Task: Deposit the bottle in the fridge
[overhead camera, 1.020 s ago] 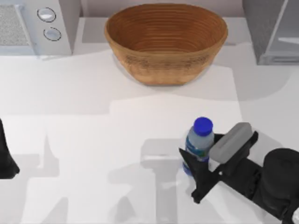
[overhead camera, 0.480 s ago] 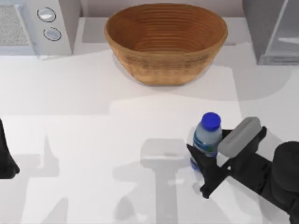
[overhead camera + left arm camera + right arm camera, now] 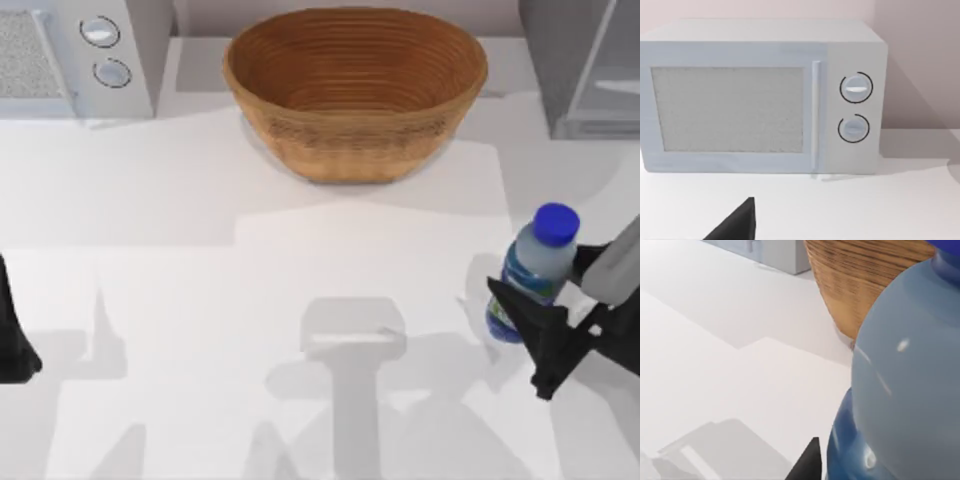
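The clear bottle (image 3: 530, 275) with its blue cap stands upright in the air at the table's right edge, lifted off the surface, and my right gripper (image 3: 560, 300) is shut on its labelled body. In the right wrist view the bottle (image 3: 905, 390) looms very close beside one dark fingertip (image 3: 807, 465). The grey fridge (image 3: 580, 70) sits in the far right corner, well beyond the bottle, its paler door panel facing the table. My left arm (image 3: 15, 335) stays parked at the left edge; a dark fingertip (image 3: 735, 225) shows in its wrist view.
A large woven basket (image 3: 355, 90) stands at the back centre, left of the fridge. A white microwave (image 3: 75, 55) with two round knobs occupies the far left corner and faces the left wrist camera (image 3: 760, 95). The white tabletop (image 3: 250, 300) lies between.
My right gripper has carried the bottle up off the table and to the right, from the middle-right area to near the right edge. The left arm has not moved.
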### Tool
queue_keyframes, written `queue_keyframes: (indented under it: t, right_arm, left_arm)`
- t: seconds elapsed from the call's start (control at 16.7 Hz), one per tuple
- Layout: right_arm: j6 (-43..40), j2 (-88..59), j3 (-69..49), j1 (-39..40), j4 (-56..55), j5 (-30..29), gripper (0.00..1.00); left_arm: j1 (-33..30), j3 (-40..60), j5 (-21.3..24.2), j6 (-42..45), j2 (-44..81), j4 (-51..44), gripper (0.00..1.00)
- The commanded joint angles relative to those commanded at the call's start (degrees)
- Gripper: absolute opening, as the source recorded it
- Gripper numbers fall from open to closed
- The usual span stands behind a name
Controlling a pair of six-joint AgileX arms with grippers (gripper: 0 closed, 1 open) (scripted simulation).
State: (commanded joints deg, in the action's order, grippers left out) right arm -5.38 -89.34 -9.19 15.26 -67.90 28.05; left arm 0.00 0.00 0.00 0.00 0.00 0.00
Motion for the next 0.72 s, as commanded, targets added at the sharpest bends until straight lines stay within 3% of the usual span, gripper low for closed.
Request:
queue_keyframes:
  t: [0.18, 0.72]
  right_arm:
    - [-1.6, 3.8, 1.8, -4.0, 3.6, 3.6, 0.01]
    - [0.3, 9.7, 1.6, -3.7, 8.1, 2.5, 0.01]
  left_arm:
    - [0.0, 0.0, 0.0, 0.0, 0.0, 0.0, 1.0]
    - [0.0, 0.0, 0.0, 0.0, 0.0, 0.0, 1.0]
